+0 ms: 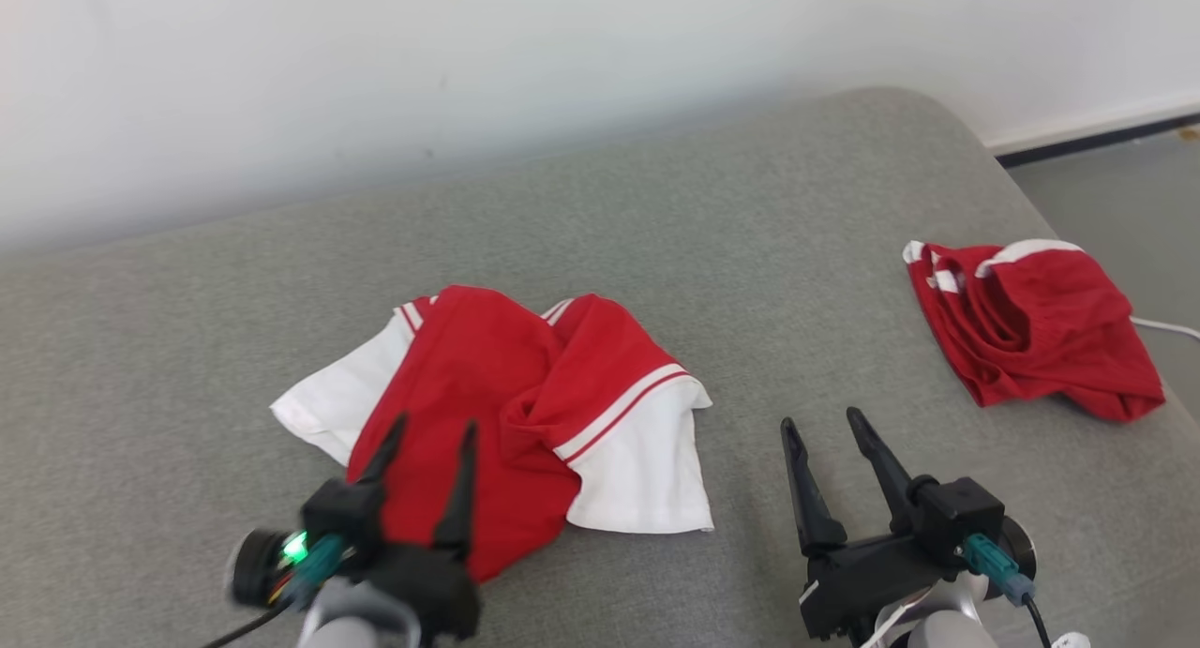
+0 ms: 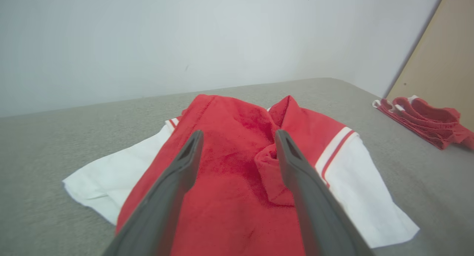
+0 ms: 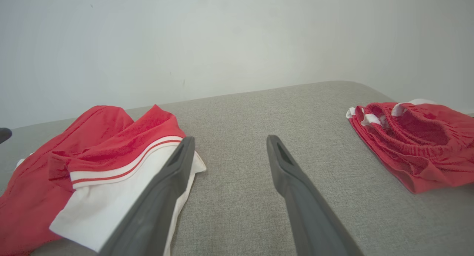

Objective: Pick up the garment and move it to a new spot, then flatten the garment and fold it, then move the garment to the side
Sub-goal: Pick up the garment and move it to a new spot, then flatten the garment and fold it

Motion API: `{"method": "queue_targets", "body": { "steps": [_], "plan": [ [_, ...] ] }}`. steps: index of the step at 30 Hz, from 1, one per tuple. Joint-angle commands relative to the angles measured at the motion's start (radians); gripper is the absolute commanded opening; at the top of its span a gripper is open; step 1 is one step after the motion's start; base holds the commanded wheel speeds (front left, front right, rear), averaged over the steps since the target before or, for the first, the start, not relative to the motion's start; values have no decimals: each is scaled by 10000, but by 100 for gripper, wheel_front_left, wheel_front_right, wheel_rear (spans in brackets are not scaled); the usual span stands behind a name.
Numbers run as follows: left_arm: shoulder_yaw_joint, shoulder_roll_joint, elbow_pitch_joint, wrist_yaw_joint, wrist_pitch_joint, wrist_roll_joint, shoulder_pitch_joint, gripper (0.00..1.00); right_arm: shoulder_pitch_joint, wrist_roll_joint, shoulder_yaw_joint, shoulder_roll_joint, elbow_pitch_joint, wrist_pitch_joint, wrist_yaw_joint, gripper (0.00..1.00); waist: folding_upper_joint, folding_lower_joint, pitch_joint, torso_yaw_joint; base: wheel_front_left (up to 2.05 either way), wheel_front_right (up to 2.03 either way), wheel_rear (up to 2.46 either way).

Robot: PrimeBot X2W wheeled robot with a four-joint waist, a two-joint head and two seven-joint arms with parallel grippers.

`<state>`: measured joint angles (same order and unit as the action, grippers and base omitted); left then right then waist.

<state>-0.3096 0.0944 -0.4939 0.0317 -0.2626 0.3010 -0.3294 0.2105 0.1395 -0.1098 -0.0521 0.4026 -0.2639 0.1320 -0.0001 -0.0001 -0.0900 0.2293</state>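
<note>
Garment (image 1: 506,385), crumpled red knit with white panels, lies under the spread fingers of the left gripper (image 1: 435,425) in the head view. From the left wrist, soft folds rise between them. From the right wrist, the right gripper (image 3: 229,138) is spread over coarse grey cushion (image 3: 240,107).

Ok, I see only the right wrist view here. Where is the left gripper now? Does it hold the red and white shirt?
Observer: No. The left gripper is open above the red middle of the shirt, with nothing between its fingers.
Operator: And the shirt's far side, is it flat?
Observer: Not flat. A second white sleeve spreads out on the robot's left, and the red cloth is bunched between the two sleeves.
Operator: What is behind the other red garment?
Observer: The other red garment lies near the edge of the grey surface, and a white cable runs past that edge.
</note>
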Motion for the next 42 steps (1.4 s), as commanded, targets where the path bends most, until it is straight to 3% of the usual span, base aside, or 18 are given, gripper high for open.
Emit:
{"method": "queue_targets", "body": {
  "steps": [1,8,21,33,42],
  "plan": [
    [337,49,177,-73,-28,-136,455,100,-146,86,-11,14,-13,1,-28,100,1,1,190,-258,0,0,0],
    [1880,79,1025,-285,-30,-738,1923,100,-388,120,-74,13,143,1,-28,100,1,1,458,-599,0,0,0],
    [3628,-268,1746,-388,-30,-1561,3550,100,-780,-68,53,17,385,1,-29,100,1,1,781,-1120,0,0,0],
    [4172,-405,1827,-69,-30,-1903,4358,100,-1076,-40,153,18,738,1,-29,100,1,1,980,-2035,0,0,0],
    [3891,-445,1712,157,-30,-2046,4254,100,-884,-166,579,15,1505,1,-29,100,1,1,715,-2625,0,0,0]
  ]
}}
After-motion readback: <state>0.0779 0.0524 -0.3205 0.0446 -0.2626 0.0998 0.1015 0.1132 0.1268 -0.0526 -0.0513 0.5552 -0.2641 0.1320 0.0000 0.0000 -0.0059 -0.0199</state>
